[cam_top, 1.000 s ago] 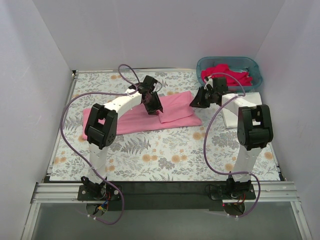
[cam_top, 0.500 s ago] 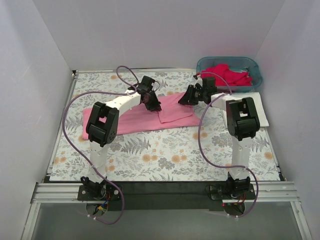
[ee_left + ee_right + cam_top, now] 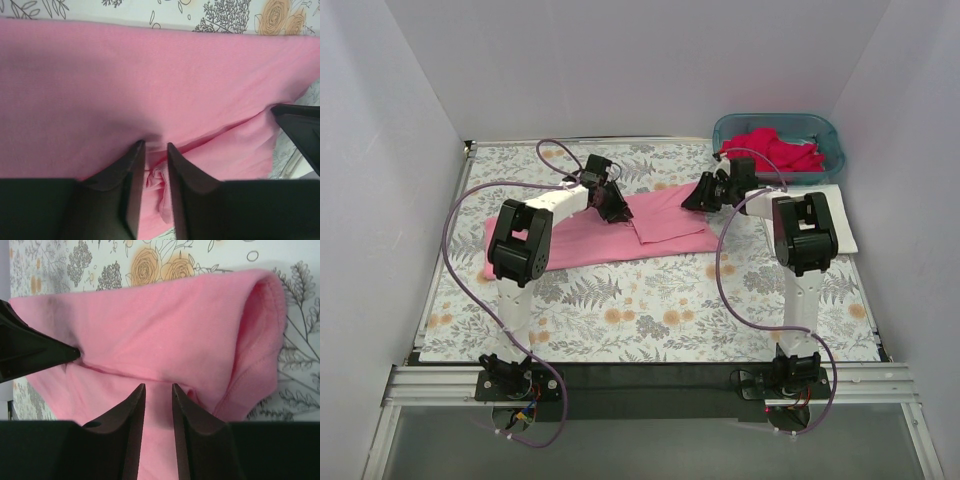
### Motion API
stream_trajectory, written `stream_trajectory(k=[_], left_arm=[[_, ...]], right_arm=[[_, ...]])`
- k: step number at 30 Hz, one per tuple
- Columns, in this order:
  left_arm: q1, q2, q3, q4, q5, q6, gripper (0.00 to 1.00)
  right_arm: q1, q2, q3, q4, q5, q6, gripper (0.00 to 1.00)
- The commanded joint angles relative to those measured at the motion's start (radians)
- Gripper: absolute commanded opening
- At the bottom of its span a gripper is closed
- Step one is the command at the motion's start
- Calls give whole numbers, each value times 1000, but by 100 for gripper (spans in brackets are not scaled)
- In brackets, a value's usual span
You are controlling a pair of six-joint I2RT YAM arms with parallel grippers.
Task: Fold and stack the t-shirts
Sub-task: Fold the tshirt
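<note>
On the floral surface (image 3: 650,300), mid-back, the light pink t-shirt (image 3: 580,243) lies spread out. The left claw (image 3: 155,146) is slightly open over a bunched fold, the right claw (image 3: 158,387) is part open over the shirt — red t-shirts (image 3: 775,150) sit in the teal basket (image 3: 725,130).

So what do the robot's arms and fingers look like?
The left arm and right arm match: white links with chunky black joint housings. A purple cable loops along each. The fingers are matte black and taper to tips.
</note>
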State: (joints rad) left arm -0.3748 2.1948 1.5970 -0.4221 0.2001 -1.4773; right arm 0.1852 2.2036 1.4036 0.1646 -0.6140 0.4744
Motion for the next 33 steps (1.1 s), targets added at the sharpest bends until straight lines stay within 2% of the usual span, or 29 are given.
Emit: stream_trajectory(k=[1, 4, 8, 11, 16, 26, 30, 33], left_arm=[[19, -98, 21, -49, -59, 51, 30], [37, -167, 40, -87, -157, 97, 41], [82, -225, 24, -139, -310, 141, 49], [131, -233, -3, -161, -369, 143, 50], [218, -196, -45, -167, -352, 130, 51], [295, -95, -61, -199, -317, 97, 51], [313, -83, -95, -257, -327, 71, 50], [329, -104, -141, -299, -311, 45, 49]], right_arm=[[-6, -131, -24, -11, 51, -45, 31], [10, -236, -112, -54, 103, -60, 34], [37, -356, -209, -156, 190, -60, 38], [75, -415, -252, -249, 230, -51, 39], [134, -455, -307, -289, 252, -1, 39], [157, -351, -322, -300, 272, -6, 40], [145, -239, -235, -303, 280, -54, 40], [120, -132, -109, -303, 278, -72, 40]])
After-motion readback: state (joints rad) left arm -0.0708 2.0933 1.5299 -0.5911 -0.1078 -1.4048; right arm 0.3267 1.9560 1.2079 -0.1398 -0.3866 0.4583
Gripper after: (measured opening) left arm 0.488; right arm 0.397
